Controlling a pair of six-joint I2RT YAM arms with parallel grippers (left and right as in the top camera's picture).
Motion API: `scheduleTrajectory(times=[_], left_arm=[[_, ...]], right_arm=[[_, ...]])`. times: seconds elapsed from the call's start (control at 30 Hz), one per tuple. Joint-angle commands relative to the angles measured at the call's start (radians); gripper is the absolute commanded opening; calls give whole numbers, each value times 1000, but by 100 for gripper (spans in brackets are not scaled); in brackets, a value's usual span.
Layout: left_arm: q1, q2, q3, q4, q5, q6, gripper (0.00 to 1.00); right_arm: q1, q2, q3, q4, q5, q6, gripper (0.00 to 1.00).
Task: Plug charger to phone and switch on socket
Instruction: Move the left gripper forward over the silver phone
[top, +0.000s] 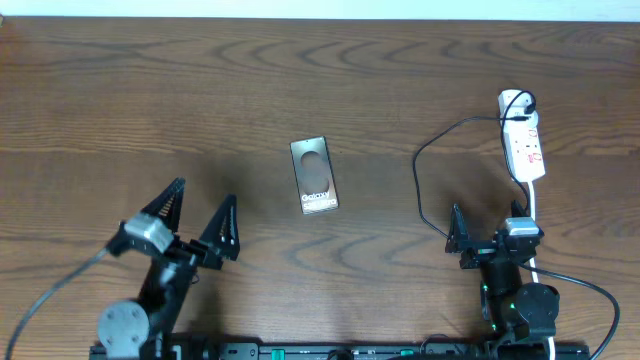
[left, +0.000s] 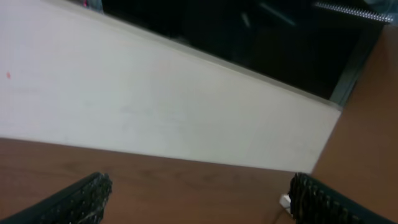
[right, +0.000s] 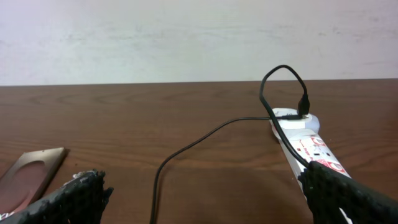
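Phone (top: 315, 176) is noted lying flat mid-surface (top: 150, 90), no cable attached. Charger cable (top: 416, 175) is looped from the socket (top: 524, 145), far right, down beside the right gripper (top: 486, 212). Left gripper (top: 206, 192) and right gripper are spread wide, nothing grasped.

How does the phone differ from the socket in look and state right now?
The phone is a short, dark bronze, glossy slab; the socket is long, narrow and white with red marks. The charger joins the socket at its far end; the phone has nothing plugged in. Both lie flat.
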Motion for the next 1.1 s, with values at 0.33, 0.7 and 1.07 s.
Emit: scheduleTrajectory(times=[0.33, 0.7, 1.07], left_arm=[[-33, 545, 603, -442, 128, -16, 93], [-427, 827, 674, -494, -317, 24, 93], [-607, 1008, 673, -558, -629, 106, 93]], right_arm=[[6, -6, -2, -3, -2, -12, 99], [6, -6, -2, -3, -2, -12, 99], [6, -6, -2, -3, -2, -12, 99]])
